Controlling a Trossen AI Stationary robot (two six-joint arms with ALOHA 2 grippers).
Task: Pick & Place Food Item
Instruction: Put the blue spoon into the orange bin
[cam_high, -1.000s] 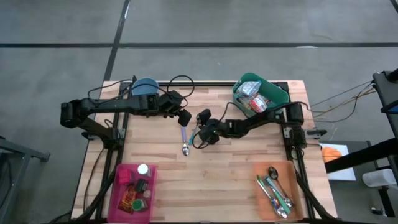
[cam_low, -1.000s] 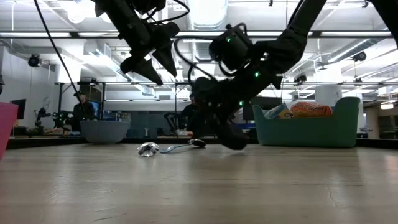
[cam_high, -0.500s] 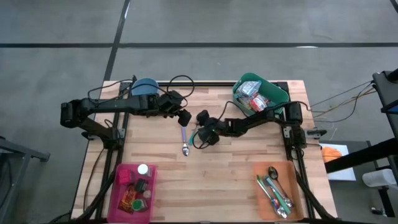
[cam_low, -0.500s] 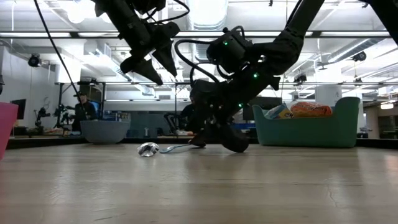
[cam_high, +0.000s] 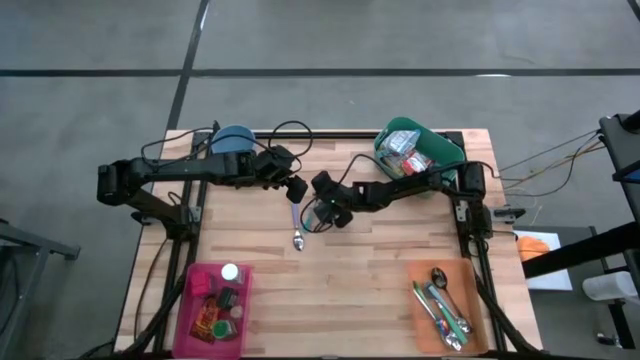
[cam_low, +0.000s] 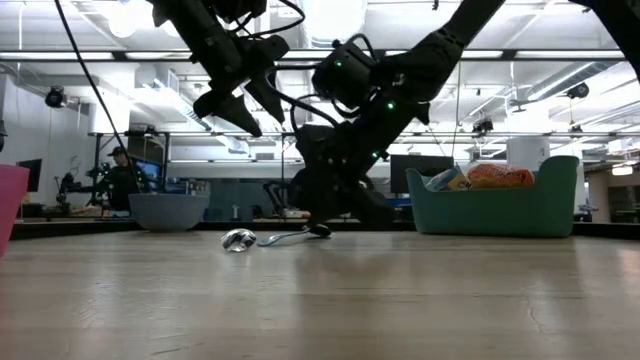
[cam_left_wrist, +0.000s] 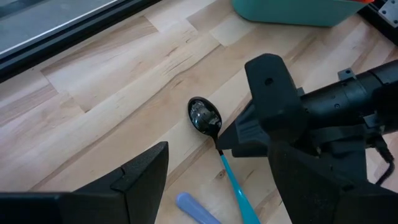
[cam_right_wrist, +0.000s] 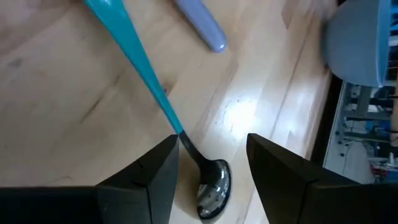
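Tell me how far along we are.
Done: three utensils already lie in the orange tray. In hand: the open right gripper straddles the teal-handled spoon on the table, not gripping. Left: the purple-handled spoon; left gripper waits open above it.
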